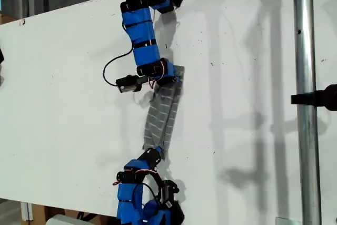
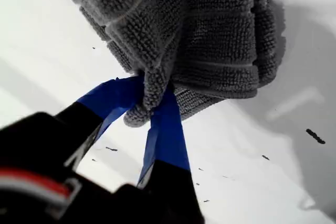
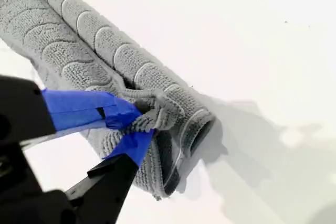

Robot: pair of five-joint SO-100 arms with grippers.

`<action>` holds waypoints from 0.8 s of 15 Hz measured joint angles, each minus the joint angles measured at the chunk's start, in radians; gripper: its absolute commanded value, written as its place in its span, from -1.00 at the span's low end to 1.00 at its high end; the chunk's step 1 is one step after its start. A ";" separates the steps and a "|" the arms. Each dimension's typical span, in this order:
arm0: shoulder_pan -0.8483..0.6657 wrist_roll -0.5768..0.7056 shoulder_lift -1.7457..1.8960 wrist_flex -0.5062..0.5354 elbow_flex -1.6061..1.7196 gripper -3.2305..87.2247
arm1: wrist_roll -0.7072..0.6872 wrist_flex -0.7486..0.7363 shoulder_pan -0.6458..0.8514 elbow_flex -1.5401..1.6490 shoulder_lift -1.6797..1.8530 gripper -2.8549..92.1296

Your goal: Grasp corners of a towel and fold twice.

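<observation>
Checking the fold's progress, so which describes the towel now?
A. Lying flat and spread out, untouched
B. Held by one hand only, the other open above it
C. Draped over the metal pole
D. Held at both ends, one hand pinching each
D: my first hand pinches one end of the towel, and my second hand pinches the other end.
</observation>
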 measured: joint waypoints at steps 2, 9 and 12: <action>0.005 -0.012 0.037 0.012 0.006 -0.45 | 0.006 0.012 -0.005 0.000 0.002 -0.60; 0.087 -0.023 0.451 0.281 -0.067 -0.53 | 0.063 0.284 -0.067 0.025 0.261 -0.37; 0.138 -0.051 0.698 0.264 -0.009 -0.59 | 0.170 0.275 -0.132 0.202 0.454 -0.34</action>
